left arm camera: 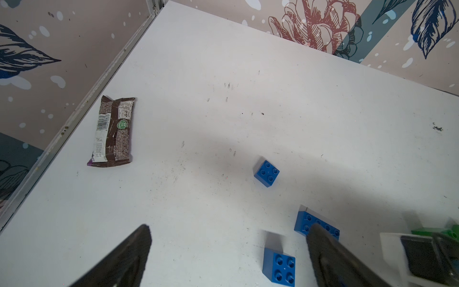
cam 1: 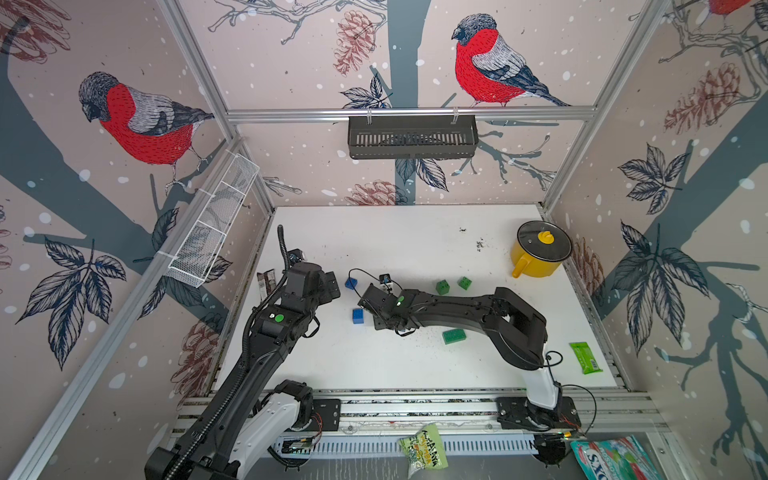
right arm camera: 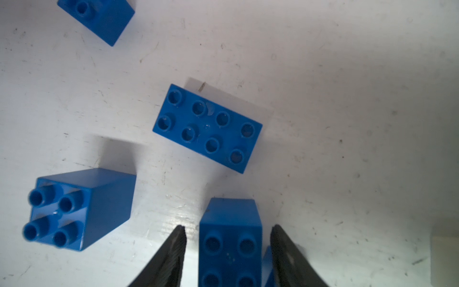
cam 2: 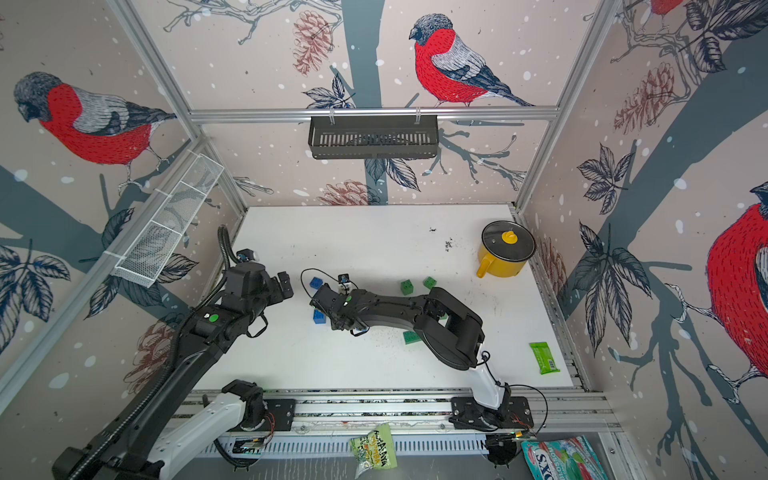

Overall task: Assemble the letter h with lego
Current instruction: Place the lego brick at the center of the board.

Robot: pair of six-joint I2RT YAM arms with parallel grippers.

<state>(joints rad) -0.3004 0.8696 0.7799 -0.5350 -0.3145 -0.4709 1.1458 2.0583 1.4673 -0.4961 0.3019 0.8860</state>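
In the right wrist view my right gripper (right arm camera: 229,227) is open and straddles a blue lego brick (right arm camera: 230,248) that stands on the table, with a gap on each side. Ahead of it lie a long blue brick (right arm camera: 207,128), a blue cube brick (right arm camera: 79,208) and another blue one (right arm camera: 99,17). Both top views show blue bricks (cam 1: 357,316) (cam 2: 316,283) beside the right wrist and three green bricks (cam 1: 443,286) (cam 1: 464,283) (cam 1: 454,336) further right. My left gripper (left arm camera: 228,248) hangs open above the table, holding nothing, near blue bricks (left arm camera: 279,268) (left arm camera: 266,173).
A yellow pot with a glass lid (cam 1: 540,253) stands at the back right. A green wrapper (cam 1: 585,357) lies near the right edge and a brown snack wrapper (left arm camera: 111,131) by the left wall. A pale block (right arm camera: 444,251) shows at the right wrist view's edge.
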